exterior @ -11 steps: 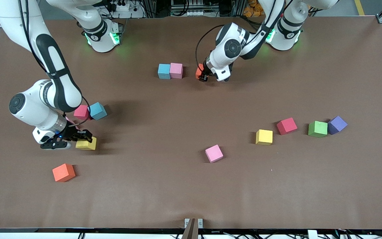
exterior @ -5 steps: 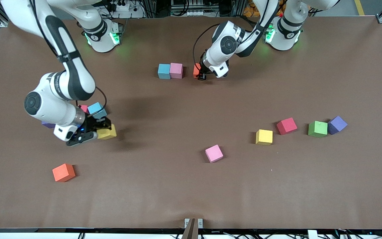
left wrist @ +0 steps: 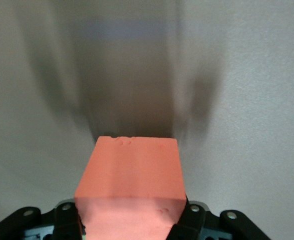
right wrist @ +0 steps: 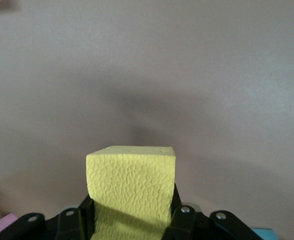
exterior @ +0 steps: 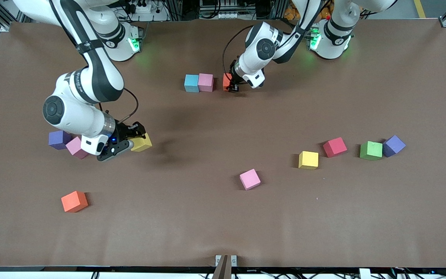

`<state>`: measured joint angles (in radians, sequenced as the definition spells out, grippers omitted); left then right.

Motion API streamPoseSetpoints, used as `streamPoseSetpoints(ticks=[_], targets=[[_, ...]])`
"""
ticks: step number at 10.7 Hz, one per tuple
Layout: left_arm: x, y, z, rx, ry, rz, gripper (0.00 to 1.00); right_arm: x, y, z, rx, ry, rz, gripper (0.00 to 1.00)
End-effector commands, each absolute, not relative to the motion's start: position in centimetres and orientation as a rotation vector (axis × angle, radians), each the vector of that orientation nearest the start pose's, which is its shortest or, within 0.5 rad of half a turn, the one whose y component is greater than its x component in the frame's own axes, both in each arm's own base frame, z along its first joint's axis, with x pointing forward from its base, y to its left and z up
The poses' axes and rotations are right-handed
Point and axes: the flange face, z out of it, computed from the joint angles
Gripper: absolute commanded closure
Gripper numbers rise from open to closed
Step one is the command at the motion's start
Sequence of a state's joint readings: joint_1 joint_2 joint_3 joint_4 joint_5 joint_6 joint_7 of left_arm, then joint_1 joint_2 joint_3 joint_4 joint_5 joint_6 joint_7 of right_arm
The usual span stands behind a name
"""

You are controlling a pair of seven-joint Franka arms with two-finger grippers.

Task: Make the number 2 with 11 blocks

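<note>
In the left wrist view, the left pincer (left wrist: 131, 227) grips an orange block (left wrist: 131, 185).

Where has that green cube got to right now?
In the front view the green cube sits on the table toward the left arm's end, touching the purple cube and beside the red cube; neither gripper is near it.
</note>
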<state>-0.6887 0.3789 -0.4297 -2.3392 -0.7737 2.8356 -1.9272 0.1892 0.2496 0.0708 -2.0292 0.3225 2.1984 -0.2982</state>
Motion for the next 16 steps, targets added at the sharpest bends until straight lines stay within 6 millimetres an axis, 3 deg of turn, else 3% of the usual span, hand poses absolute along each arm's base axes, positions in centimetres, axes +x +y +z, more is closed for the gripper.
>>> streamPoseSetpoints(ticks=[1, 6, 9, 12, 16], targets=[[25.1, -45.9, 19.3, 2.007, 2.138, -0.617, 1.00, 54.8, 18.4, 32.4, -2.852, -0.443, 0.147, 0.51], [25.8, -47.0, 19.4, 1.970, 2.128, -0.616, 1.00, 53.3, 20.8, 34.3, -2.839, -0.515, 0.163, 0.51], [25.3, -47.7, 19.6, 1.979, 2.110, -0.619, 1.00, 52.9, 20.1, 34.9, -2.873, -0.540, 0.192, 0.52], [24.8, -48.0, 19.0, 1.979, 2.110, -0.616, 1.00, 52.3, 19.7, 37.2, -2.871, -0.550, 0.197, 0.52], [24.5, -48.7, 18.8, 1.987, 2.100, -0.624, 1.00, 51.6, 19.3, 38.6, -2.869, -0.557, 0.207, 0.52]])
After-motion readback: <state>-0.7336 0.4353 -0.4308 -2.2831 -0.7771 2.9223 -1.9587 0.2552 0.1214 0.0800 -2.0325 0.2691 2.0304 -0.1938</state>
